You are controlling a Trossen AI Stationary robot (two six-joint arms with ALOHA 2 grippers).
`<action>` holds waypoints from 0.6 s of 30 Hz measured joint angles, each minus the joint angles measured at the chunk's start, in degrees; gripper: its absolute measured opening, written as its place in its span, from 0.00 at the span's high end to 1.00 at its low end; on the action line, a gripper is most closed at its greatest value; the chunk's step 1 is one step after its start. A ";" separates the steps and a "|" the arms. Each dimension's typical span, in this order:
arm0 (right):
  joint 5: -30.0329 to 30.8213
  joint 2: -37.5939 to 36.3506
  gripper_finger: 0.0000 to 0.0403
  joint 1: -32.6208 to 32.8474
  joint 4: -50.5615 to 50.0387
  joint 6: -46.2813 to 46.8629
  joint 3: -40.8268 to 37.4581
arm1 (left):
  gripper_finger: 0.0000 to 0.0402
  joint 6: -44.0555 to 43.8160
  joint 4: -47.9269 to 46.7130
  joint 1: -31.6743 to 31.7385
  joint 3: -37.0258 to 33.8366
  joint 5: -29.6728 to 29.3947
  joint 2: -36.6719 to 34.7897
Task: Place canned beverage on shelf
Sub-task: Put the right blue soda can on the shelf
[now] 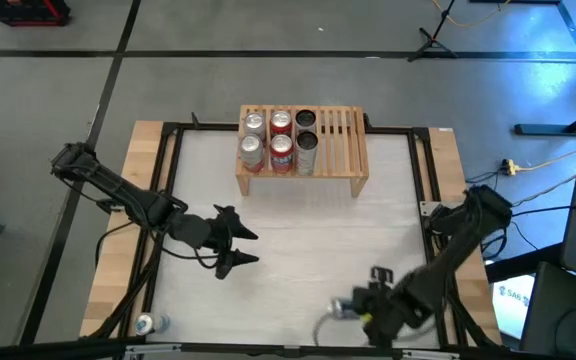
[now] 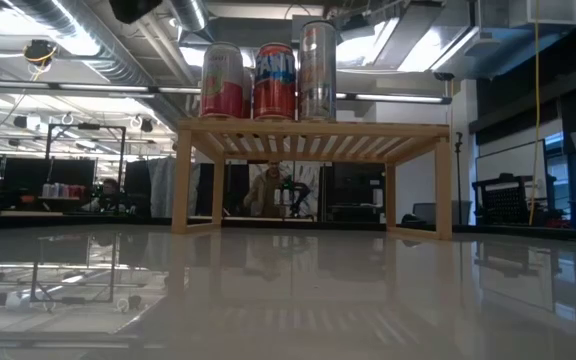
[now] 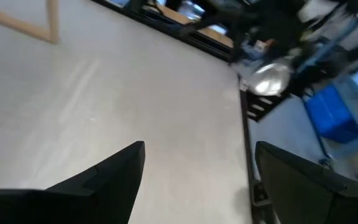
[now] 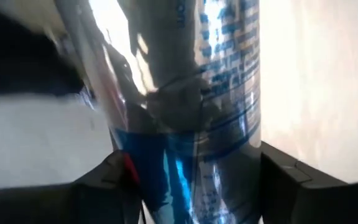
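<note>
while six cans (image 1: 280,141) sit on the shelf (image 1: 343,150), the right gripper (image 1: 353,308) straddles another can (image 4: 197,112), grip uncertain, left gripper (image 1: 245,246) spread, empty.

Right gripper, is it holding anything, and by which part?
The right gripper has a silver-and-blue can between its fingers at the can's side wall; a firm grip cannot be told.

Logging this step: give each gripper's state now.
Left gripper: open, empty, over the table.
Right gripper: fingers around a silver-blue can; firm grip cannot be told.
</note>
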 joint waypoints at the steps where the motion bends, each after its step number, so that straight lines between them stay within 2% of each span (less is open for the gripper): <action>1: 1.53 -0.61 0.48 -1.67 0.05 -0.73 1.23 | 0.25 -0.29 0.35 0.24 0.00 -0.47 0.44; 8: 10.33 -1.28 0.48 -10.69 0.19 -10.25 9.81 | 0.25 0.50 5.26 2.25 1.34 3.17 1.30; 14: 11.81 -1.24 0.48 -14.78 -1.95 -19.48 14.60 | 0.25 -2.07 5.21 6.61 5.62 10.91 2.04; 18: 12.17 -1.31 0.48 -15.83 -5.10 -22.92 16.15 | 0.25 -0.73 7.13 7.72 7.32 10.85 2.59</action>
